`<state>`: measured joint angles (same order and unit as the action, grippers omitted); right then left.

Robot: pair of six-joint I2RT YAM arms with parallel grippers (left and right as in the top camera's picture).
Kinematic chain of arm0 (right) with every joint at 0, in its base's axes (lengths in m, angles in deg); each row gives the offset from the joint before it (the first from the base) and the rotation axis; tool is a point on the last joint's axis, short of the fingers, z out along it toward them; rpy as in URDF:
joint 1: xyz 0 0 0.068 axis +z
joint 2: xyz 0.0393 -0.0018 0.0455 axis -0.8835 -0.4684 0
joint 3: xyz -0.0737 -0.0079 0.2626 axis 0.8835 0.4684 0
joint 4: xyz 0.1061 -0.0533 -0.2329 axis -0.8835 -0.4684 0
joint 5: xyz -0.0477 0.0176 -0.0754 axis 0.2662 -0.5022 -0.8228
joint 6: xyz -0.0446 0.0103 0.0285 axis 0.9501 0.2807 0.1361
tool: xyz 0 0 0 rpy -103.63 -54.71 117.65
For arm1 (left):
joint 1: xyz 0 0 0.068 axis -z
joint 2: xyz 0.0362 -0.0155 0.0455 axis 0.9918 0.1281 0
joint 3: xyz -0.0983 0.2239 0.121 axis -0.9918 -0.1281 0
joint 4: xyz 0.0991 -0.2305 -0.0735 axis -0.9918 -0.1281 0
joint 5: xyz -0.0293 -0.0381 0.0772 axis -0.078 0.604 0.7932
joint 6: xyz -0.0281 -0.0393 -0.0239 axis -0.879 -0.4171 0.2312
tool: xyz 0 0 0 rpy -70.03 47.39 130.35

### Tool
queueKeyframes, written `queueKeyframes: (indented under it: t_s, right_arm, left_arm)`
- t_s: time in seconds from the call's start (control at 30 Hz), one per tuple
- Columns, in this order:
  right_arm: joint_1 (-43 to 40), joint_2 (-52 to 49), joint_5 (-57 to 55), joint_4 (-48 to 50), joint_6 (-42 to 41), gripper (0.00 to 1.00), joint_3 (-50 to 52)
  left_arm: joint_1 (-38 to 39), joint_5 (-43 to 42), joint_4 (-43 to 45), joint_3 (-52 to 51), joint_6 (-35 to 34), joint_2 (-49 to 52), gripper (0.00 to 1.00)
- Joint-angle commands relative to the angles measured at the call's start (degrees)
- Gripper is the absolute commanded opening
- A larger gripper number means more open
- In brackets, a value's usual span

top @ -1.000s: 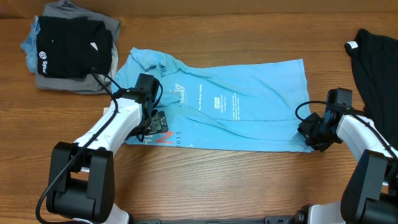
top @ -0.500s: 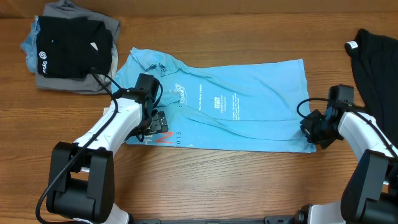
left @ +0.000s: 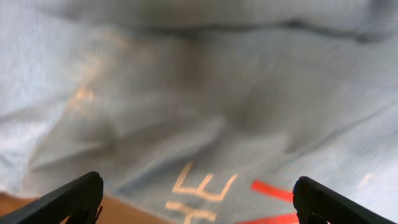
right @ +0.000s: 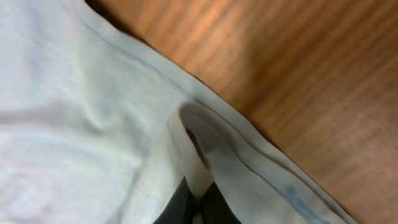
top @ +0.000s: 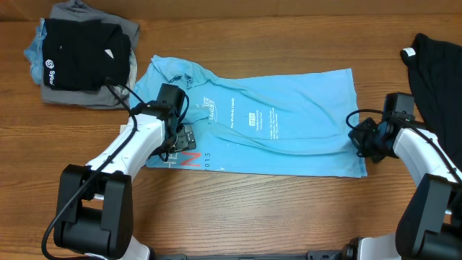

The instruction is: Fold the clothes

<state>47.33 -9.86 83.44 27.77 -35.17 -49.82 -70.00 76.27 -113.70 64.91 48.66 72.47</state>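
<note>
The light blue T-shirt (top: 267,123) lies spread across the middle of the table, its white print facing up. My left gripper (top: 184,141) hovers open over the shirt's left part, where coral-red and white lettering (left: 205,186) shows between its wide-spread fingertips (left: 81,193). My right gripper (top: 359,137) is shut on a pinched fold of the shirt's hem (right: 199,155) at the right edge. A black garment (top: 437,65) with a white tag lies at the far right.
A pile of folded clothes (top: 83,54), black on top of grey and blue, sits at the back left. Bare wooden table (top: 260,209) runs along the front, between the two arm bases.
The right gripper has closed on the shirt's right hem and shifted slightly up and toward the back with it. The left arm has stayed in place.
</note>
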Motion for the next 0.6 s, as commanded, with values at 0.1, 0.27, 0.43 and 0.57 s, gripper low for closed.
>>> queueKeyframes:
  t_s: [0.1,0.27,0.43,0.57]
  right_arm:
    - [0.0,-0.3,0.7,5.9,-3.9,0.04,-1.4]
    - [0.0,-0.3,0.4,8.9,-4.8,0.04,-1.4]
    - [0.0,-0.3,-1.3,9.7,-4.7,0.19,-1.4]
    - [0.0,-0.3,-1.2,9.6,-4.7,0.74,-1.4]
  left_arm:
    - [-0.2,0.4,4.5,-0.3,-1.2,-0.6,1.0]
    - [-0.3,0.7,7.2,-0.3,-1.2,-0.6,1.0]
    - [-0.3,1.1,8.7,-0.3,-1.2,-0.6,1.0]
    - [-0.3,1.1,9.5,-0.3,-1.2,-0.6,1.0]
